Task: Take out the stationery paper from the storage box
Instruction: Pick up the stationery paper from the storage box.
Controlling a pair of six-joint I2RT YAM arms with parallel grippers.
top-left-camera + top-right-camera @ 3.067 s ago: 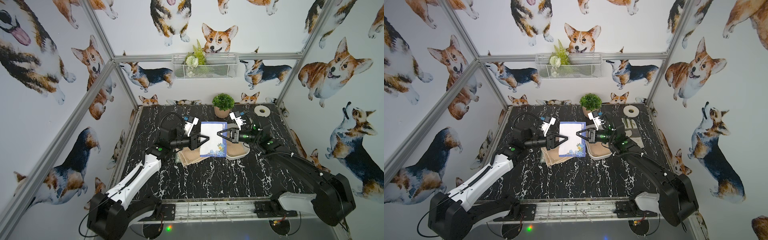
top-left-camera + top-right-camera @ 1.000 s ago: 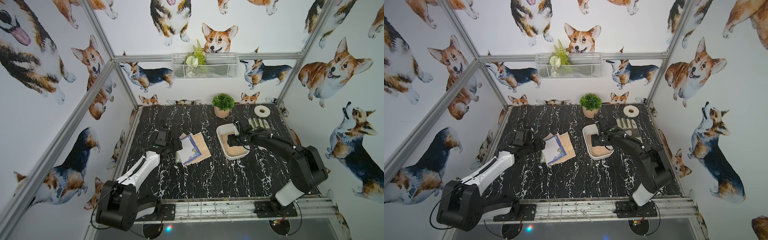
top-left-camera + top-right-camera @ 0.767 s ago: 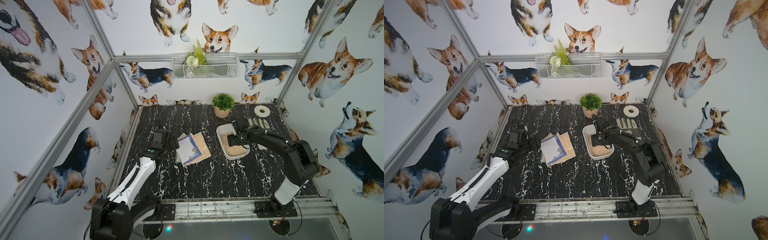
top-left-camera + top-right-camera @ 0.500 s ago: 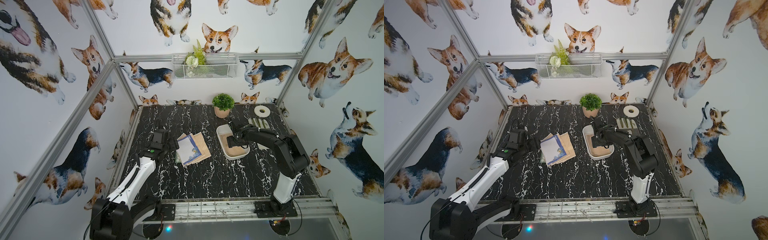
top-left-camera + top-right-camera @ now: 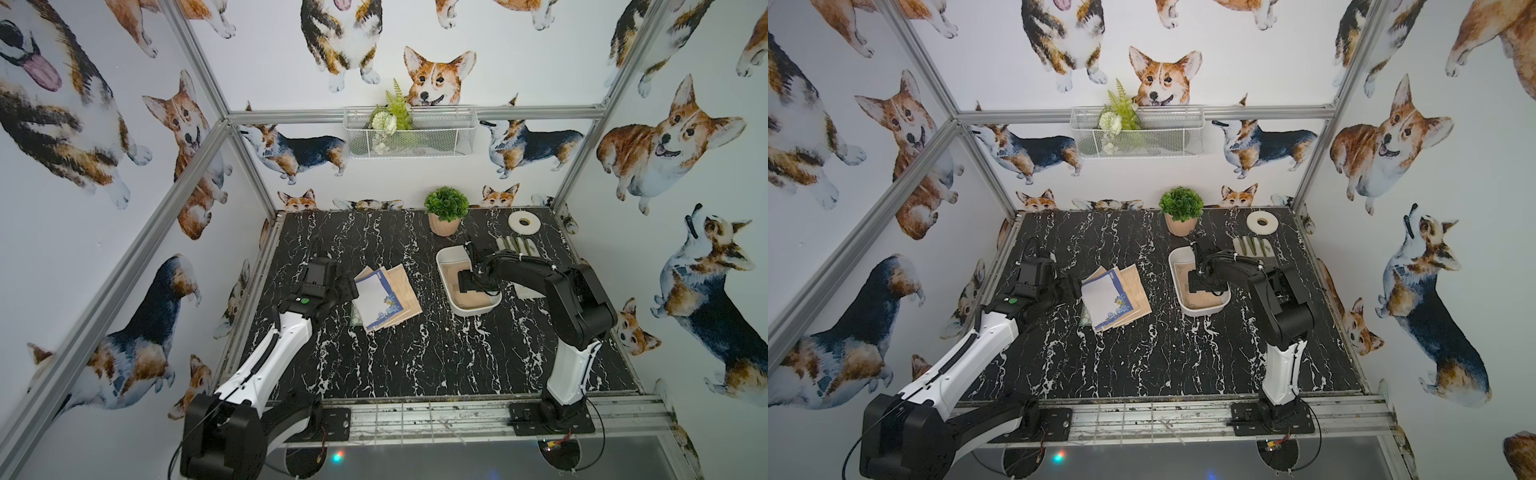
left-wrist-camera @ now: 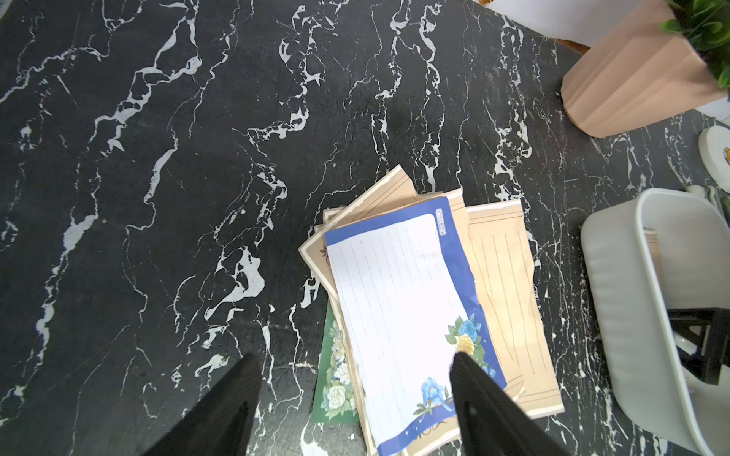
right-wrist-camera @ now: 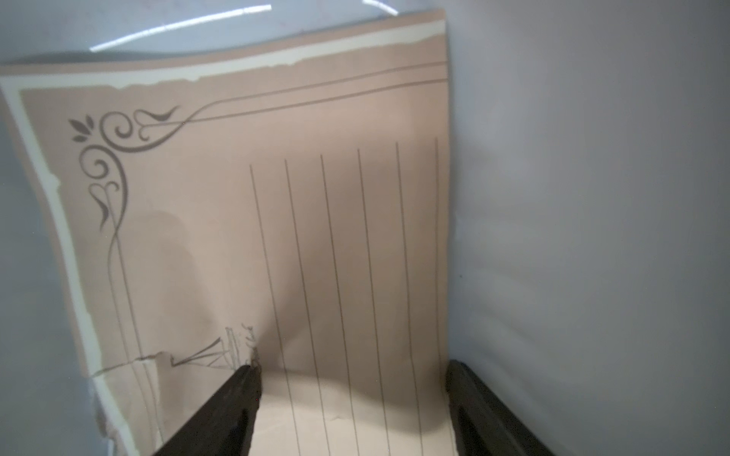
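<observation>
In both top views we are seeing most of the stationery paper [image 5: 384, 297] [image 5: 1115, 301] lying fanned on the worktop [image 5: 415, 353] [image 5: 1142, 357], just beside our left jaws. One tan sheet [image 5: 473, 300] [image 5: 1204, 297] is lying in the storage box [image 5: 473, 311] [image 5: 1200, 311], and our right jaws are reaching down into that box.

In the left wrist view, our left jaws are hanging spread and empty over the pile's near edge. A blue-floral sheet [image 6: 403, 308] is lying on top and a green-bordered one [image 6: 335, 375] is peeking out beneath. We judge they are waiting there to leave the box free.

In the right wrist view, our right jaws are standing spread astride the tan sheet, pinching nothing. One fingertip [image 7: 245, 383] is resting by a small tear, the other beside the glossy wall. The sheet is curling at its far end. Lying flat it is offering no edge, so we are probably crowding it against the wall.
</observation>
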